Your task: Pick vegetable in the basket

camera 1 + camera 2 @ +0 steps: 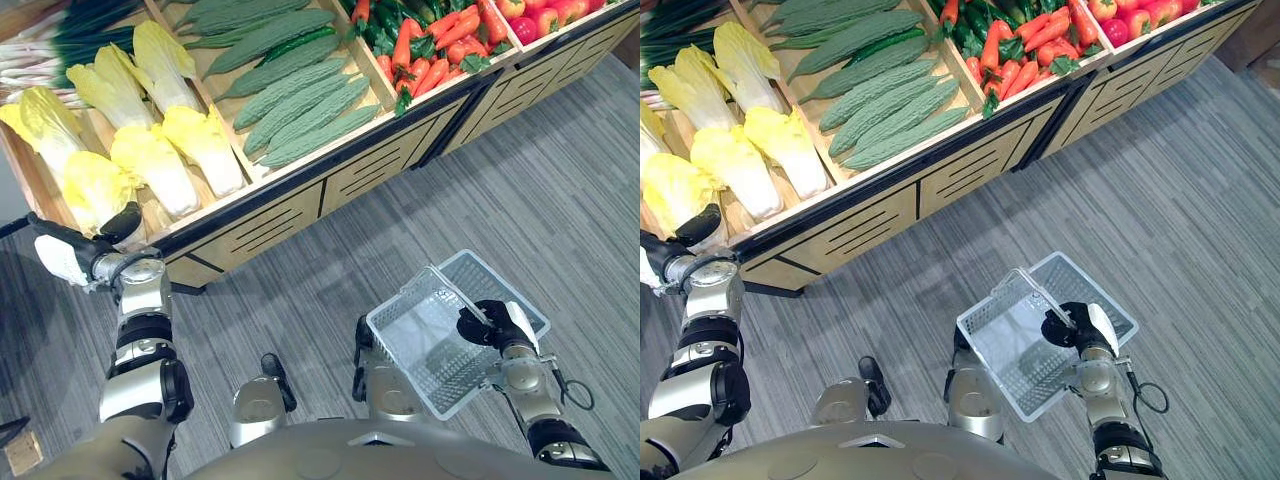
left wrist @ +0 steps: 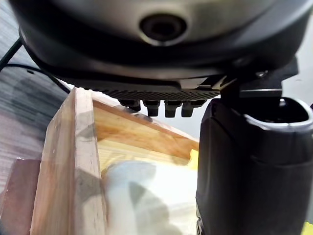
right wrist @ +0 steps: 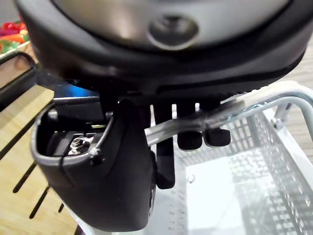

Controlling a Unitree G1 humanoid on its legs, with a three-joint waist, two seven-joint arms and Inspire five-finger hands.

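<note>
Picking step: we judge the left hand (image 1: 78,252) is on its approach to the napa cabbages (image 1: 150,165); nothing is taken yet.
Left hand state: released, fingers straight, thumb spread, holding nothing; it sits at the front corner of the wooden cabbage bin (image 2: 73,156).
Right hand state: right hand (image 1: 497,325) clenched round the basket handle (image 3: 254,105), fingers hooked over the bar.
Basket: white plastic basket (image 1: 425,350) hangs low on the robot's right, tilted, well apart from the shelf, empty as far as we see.
Vegetable location: all on the display, none in the basket; the nearest cabbage (image 1: 95,190) lies just beside the left hand.
How to do it well: we would go for that nearest cabbage, come over the bin's front wall rather than into it, close round the thick white stalk end and not the loose leaves, lift clear of the rim before swinging across, and level the basket first.
Risk: leaves tearing or slipping; we judge a one-handed hold on so long a head is weak.
Neighbours: bitter gourds (image 1: 300,105) and carrots (image 1: 420,60) are further right, out of easy reach.
Hard to make out: in the left wrist view there is a pale blur beyond the thumb, likely cabbage, but we cannot confirm it; we cannot tell whether the fingers touch wood.
Cut off: the cabbage bin's left end.
</note>
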